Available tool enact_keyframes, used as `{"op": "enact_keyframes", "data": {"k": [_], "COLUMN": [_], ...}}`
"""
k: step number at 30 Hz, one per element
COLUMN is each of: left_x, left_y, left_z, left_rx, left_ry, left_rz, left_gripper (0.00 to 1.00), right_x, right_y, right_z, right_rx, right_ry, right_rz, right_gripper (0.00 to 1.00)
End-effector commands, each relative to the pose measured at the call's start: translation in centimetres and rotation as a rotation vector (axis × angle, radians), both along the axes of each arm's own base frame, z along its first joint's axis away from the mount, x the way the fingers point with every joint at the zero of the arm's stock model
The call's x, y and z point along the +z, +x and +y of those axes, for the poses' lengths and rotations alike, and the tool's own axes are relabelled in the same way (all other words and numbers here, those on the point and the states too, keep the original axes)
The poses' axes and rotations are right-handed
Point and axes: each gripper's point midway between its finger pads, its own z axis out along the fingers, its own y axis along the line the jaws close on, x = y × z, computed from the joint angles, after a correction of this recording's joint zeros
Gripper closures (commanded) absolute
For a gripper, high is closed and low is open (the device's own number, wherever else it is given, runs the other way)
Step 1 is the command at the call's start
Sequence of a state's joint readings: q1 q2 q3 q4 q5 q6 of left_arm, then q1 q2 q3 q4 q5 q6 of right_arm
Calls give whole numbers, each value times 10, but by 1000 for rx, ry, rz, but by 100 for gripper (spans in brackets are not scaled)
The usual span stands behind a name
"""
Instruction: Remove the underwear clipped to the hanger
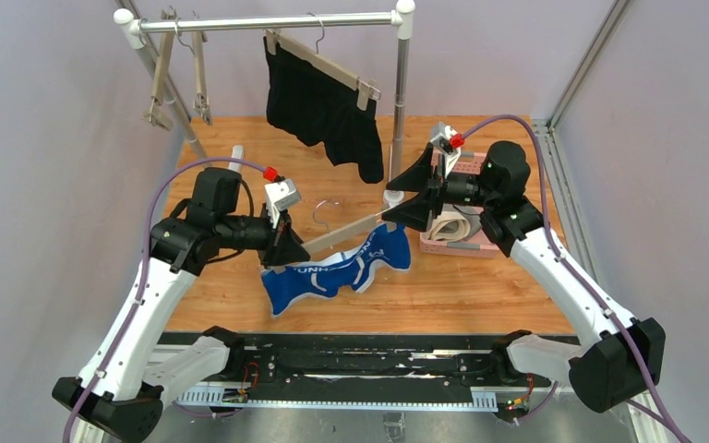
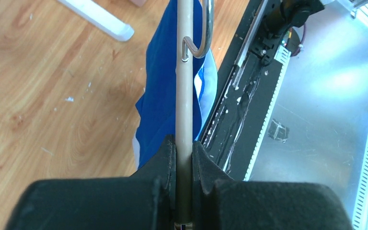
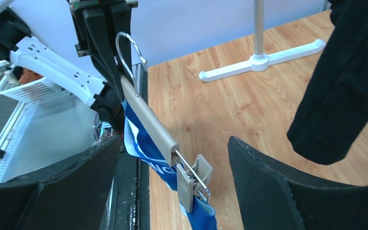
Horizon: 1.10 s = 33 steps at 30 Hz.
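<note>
The blue underwear [image 1: 337, 272] with white lettering hangs from a beige clip hanger [image 1: 346, 231] held low over the table. My left gripper [image 1: 291, 247] is shut on the hanger bar [image 2: 186, 96], and the blue cloth [image 2: 160, 105] hangs beside the bar. My right gripper [image 1: 402, 208] is open, its fingers on either side of the hanger's end clip [image 3: 191, 179], which still pinches the blue cloth [image 3: 143, 143]. The black underwear [image 1: 323, 106] hangs clipped to another hanger on the rack and shows in the right wrist view [image 3: 345, 86]. A grey and beige cloth [image 1: 450, 226] lies in the pink basket.
The white clothes rack [image 1: 268, 20] stands at the back with two bare clip hangers [image 1: 162, 83] at its left end. Its foot [image 3: 263, 60] rests on the wooden table. The pink basket [image 1: 480, 245] sits under my right arm.
</note>
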<state>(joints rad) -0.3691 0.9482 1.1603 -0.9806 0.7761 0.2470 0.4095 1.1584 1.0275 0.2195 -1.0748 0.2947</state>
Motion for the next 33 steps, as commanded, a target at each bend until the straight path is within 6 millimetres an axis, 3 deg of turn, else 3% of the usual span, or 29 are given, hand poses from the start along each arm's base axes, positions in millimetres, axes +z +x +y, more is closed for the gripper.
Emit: {"op": "enact_keyframes", "data": {"k": [1,16,24,26,28,31,32,33], "left_x": [40,60,58,54,51,49,48,49], "left_y": [-2,-4,-6,-5,-4,-2,-2,0], "left_z": [-13,-14,-14,-14,-14,-13,-13,-13], "left_rx": [-93,-76,-77,-71,-69,-60,-56,-49], "left_ry": [-110,-150,-152,-146,-142,-135,-133,-134], "left_rz": [-137,-181,-170,-162,-154,-148,-147,-149], "left_gripper": [100,100,100,100,100,100,100,100], "right_x": [5,-3,-2,0,2,5,5,5], "right_y": [-11,-5,1,2,2,-1,0,0], "right_z": [0,-2,0,1,2,2,2,2], "right_rx": [90,90,84,91,104,117,116,112], "right_ry": [29,36,50,57,63,70,69,66], "right_rz": [-6,34,43,48,50,53,52,50], "right_gripper": [16,20,25,32,45,79,97,99]}}
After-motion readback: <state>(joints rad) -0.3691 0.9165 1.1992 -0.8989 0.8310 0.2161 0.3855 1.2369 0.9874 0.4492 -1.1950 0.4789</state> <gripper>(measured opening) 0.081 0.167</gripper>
